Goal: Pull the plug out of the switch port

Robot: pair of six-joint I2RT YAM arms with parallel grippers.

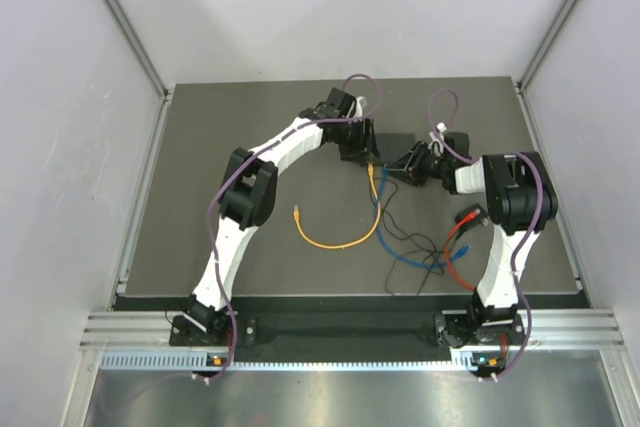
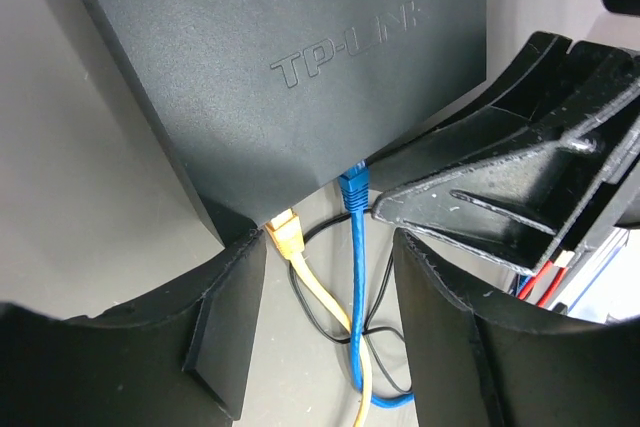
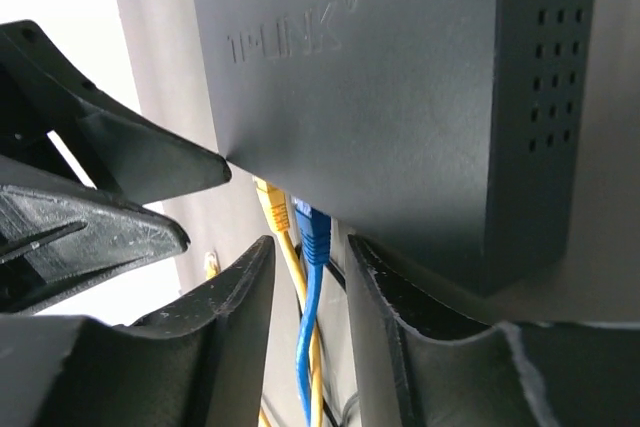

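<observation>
Patience: right gripper (image 3: 310,252), unclenched astride blue plug (image 3: 315,229), should clamp it firmly, then pull straight; left gripper (image 2: 325,247), released, sits at switch (image 2: 300,77).

The switch (image 2: 300,77) is showing matte black all over, its raised lettering sharing that tone and a grid of small holes patterning its side. One cable (image 2: 356,267) is showing bright blue, another (image 2: 287,235) yellow, a thin wire (image 2: 322,325) black, a fourth cable (image 1: 452,247) red. The table (image 1: 250,127) is showing dark grey. The arms (image 1: 290,142) are wearing white and black, with purple cords.
</observation>
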